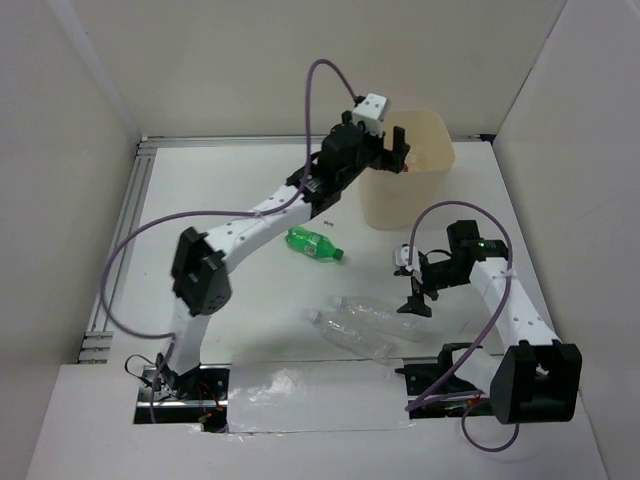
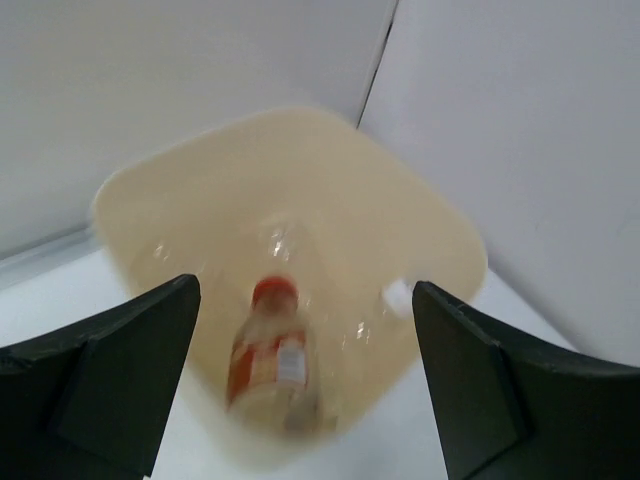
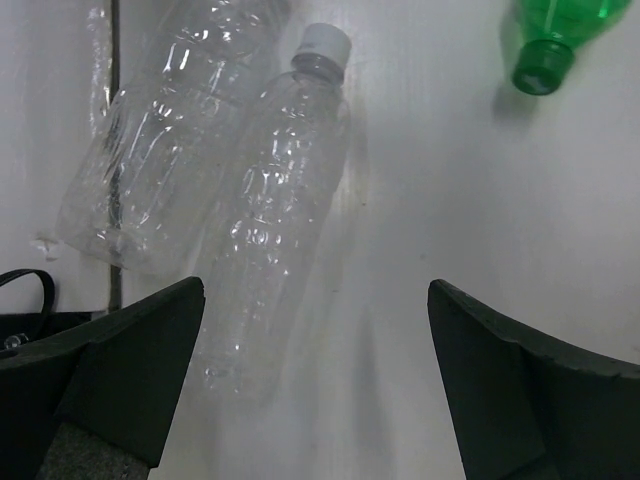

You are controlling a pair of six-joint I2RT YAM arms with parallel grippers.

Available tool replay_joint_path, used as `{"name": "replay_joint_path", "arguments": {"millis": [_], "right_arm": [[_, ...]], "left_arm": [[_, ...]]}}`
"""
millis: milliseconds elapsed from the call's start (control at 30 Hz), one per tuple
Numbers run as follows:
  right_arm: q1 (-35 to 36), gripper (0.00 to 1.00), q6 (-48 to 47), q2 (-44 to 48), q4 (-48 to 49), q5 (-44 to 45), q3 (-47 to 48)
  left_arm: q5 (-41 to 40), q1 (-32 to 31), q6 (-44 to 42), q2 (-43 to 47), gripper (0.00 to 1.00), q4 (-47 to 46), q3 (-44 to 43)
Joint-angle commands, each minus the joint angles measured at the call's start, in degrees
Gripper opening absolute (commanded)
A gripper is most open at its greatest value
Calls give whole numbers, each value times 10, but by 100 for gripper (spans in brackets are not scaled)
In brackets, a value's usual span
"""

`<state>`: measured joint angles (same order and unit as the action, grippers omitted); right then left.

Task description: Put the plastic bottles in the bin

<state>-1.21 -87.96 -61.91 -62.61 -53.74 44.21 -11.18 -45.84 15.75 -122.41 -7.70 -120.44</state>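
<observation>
My left gripper (image 1: 388,152) hangs open over the beige bin (image 1: 405,205) at the back. In the left wrist view its fingertips (image 2: 160,330) stand wide apart above the bin's mouth (image 2: 445,215). The short red-label bottle (image 2: 268,360) shows blurred and loose inside the bin, beside a clear bottle's white cap (image 2: 397,297). The green bottle (image 1: 315,243) and two clear bottles (image 1: 365,322) lie on the table. My right gripper (image 1: 415,290) is open and empty just above them; its view shows the white-capped clear bottle (image 3: 275,210), the larger one (image 3: 160,150) and the green one (image 3: 555,35).
White walls close in the table on three sides. A metal rail (image 1: 120,240) runs along the left edge. A clear plastic sheet (image 1: 310,395) lies at the near edge between the arm bases. Purple cables loop over both arms.
</observation>
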Motion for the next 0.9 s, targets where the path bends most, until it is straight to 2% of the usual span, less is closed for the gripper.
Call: {"name": "replay_joint_path", "arguments": {"millis": [0,33,67,100,167,200,267,400,533,567,600,633,667,700,800,867], "right_arm": [[47,99,-13,-17,-17,13,-10],[59,99,14,-23,-7,19,-11],[87,99,37,-23,11,28,-17],[103,99,64,-23,60,38,-31],[138,99,141,-23,111,75,-43],[166,99,160,-34,132,86,-49],[198,99,201,-60,177,114,-54],[233,99,293,-104,262,171,-69],[257,95,365,-144,360,232,-81],[263,89,373,-152,367,239,-81],[263,80,373,-165,373,245,-76],[263,80,373,-165,373,246,-76],[263,73,373,-171,373,253,-69],[252,58,365,-171,373,253,-64],[216,44,353,-142,368,245,-30],[195,41,353,-118,346,212,10]], "left_arm": [[-19,-2,30,185,100,12,143],[-37,3,45,219,100,32,191],[-45,3,53,252,100,43,285],[-54,3,65,316,100,52,333],[-60,3,106,378,100,66,426],[-68,3,124,406,100,75,509],[-68,3,173,479,100,99,608],[-97,-20,262,566,100,138,714],[-110,-26,371,604,100,152,779],[-110,-26,398,610,100,159,785],[-124,-26,445,610,100,173,785],[-124,-26,465,599,100,173,785],[-129,-26,474,591,100,179,780],[-129,-26,489,574,100,184,769],[-124,-14,511,540,100,190,739],[-105,2,525,505,100,195,720]]}}
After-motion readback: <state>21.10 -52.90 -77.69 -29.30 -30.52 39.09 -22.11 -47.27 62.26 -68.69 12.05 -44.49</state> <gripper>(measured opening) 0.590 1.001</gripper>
